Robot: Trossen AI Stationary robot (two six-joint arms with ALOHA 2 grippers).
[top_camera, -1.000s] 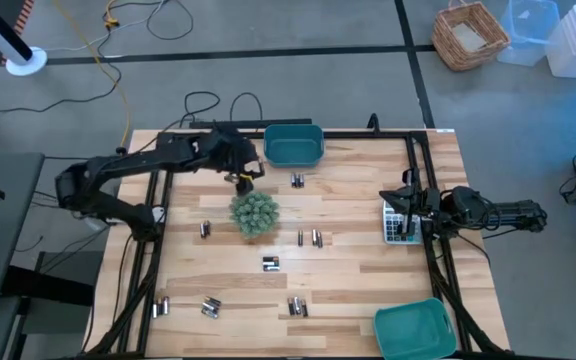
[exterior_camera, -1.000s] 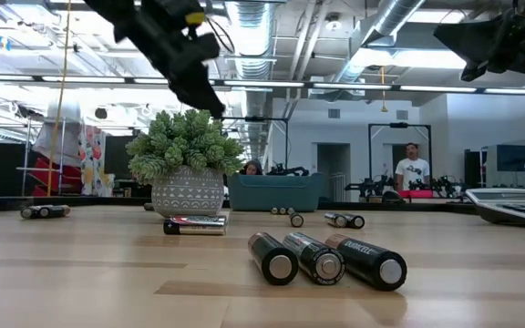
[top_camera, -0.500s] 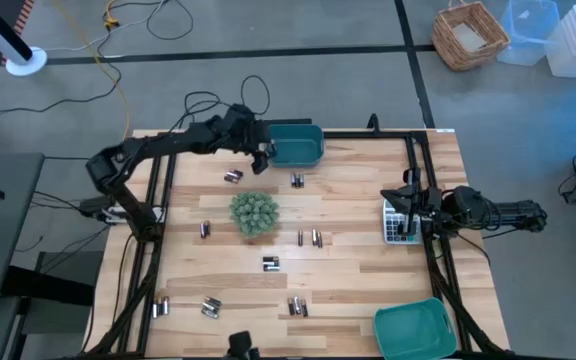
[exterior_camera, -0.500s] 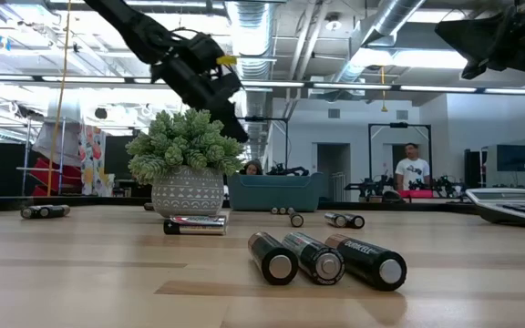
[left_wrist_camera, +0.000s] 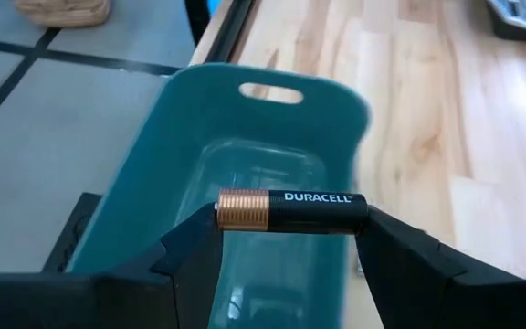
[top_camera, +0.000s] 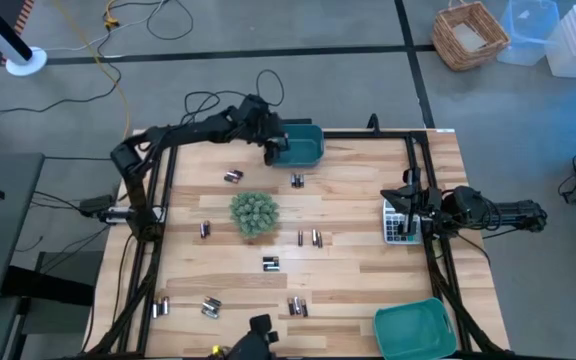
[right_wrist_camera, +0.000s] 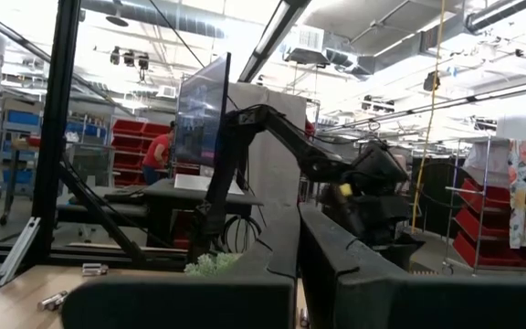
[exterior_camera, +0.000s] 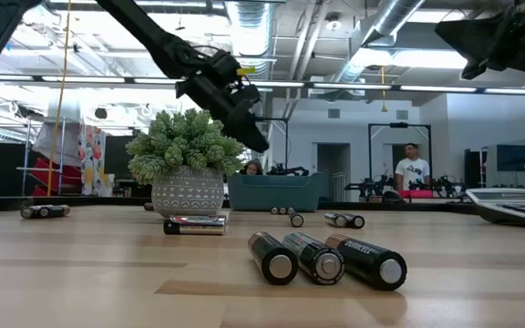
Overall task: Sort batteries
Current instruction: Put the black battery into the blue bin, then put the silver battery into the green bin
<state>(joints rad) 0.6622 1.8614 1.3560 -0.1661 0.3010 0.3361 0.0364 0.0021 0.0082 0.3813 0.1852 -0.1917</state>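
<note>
Left pincer, cylindrical black-and-copper battery, glossy teal bin

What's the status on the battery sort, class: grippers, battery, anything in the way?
Left gripper shut on Duracell battery, held endwise over the far teal bin. Right gripper shut, parked by the calculator. Drop path looks unobstructed.

A teal bin sits right under the left gripper, at the table's far edge. The potted plant stands near the gripper, toward mid-table. The grey calculator lies well apart from it, and a second teal bin farther still. A wicker basket rests on the floor beyond the table.
</note>
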